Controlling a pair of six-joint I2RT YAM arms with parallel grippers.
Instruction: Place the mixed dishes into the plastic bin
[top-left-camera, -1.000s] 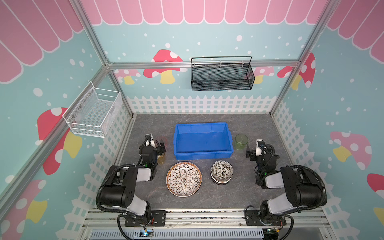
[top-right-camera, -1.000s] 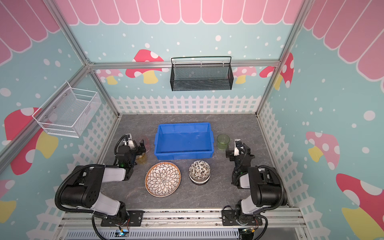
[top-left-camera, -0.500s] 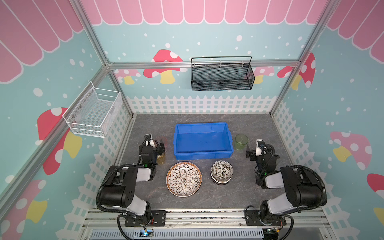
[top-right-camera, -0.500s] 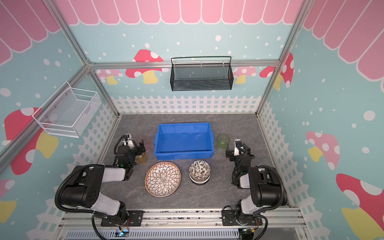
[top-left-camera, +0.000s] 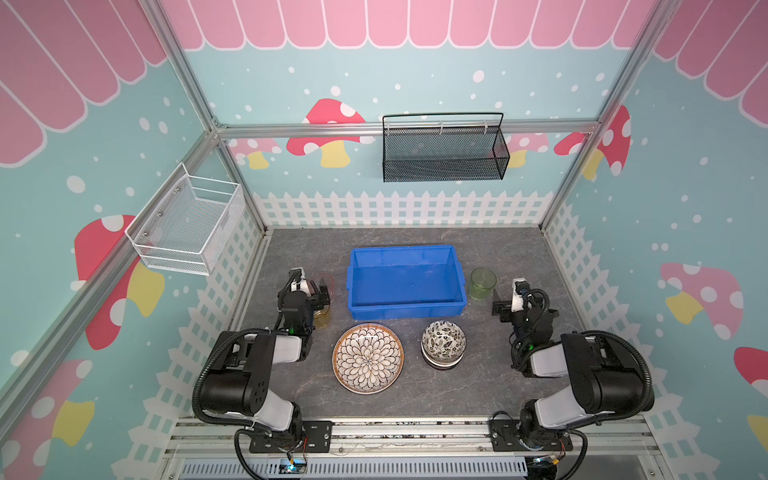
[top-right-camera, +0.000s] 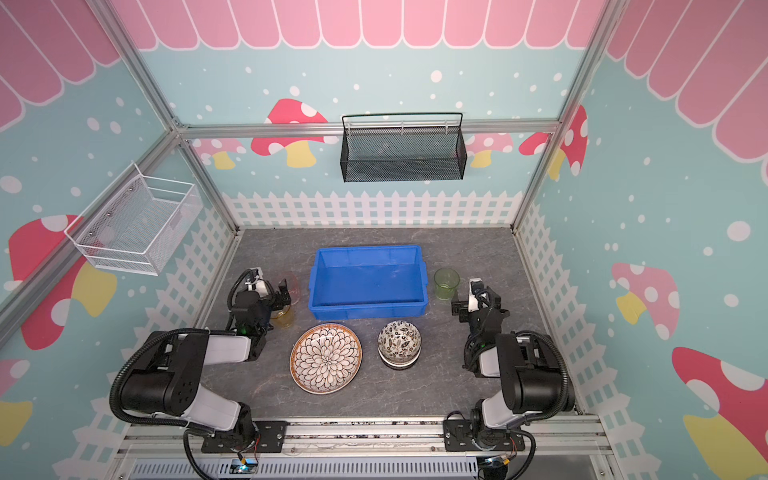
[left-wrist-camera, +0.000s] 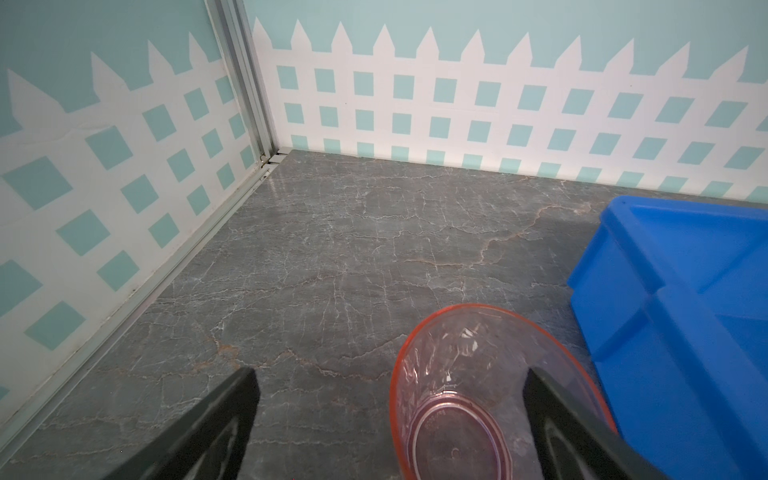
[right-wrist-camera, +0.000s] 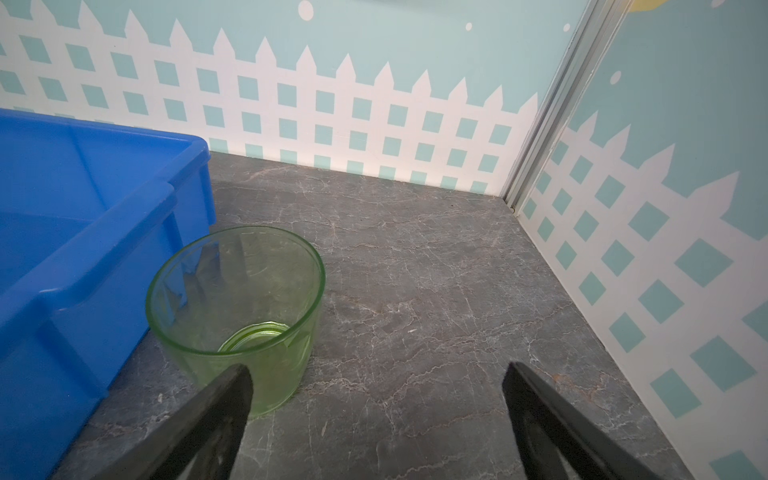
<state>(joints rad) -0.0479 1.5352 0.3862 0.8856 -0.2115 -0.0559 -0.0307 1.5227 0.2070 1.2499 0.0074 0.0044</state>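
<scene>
Both hands spread wide and empty; the plastic bin (top-left-camera: 405, 308), central on the table (top-left-camera: 490, 390), holds nothing.
The left hand (left-wrist-camera: 390, 376) has one finger over the pink cup (left-wrist-camera: 469, 374) by the bin's left end. Closing could tip it into the wall or the amber cup (top-left-camera: 322, 319). The right hand (right-wrist-camera: 376, 370) could clip the off-centre green cup (right-wrist-camera: 237, 299).

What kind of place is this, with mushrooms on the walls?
Probably a robot practice booth decorated like a playhouse: left arm and right arm, a blue bin and petal plate, a metal frame.
</scene>
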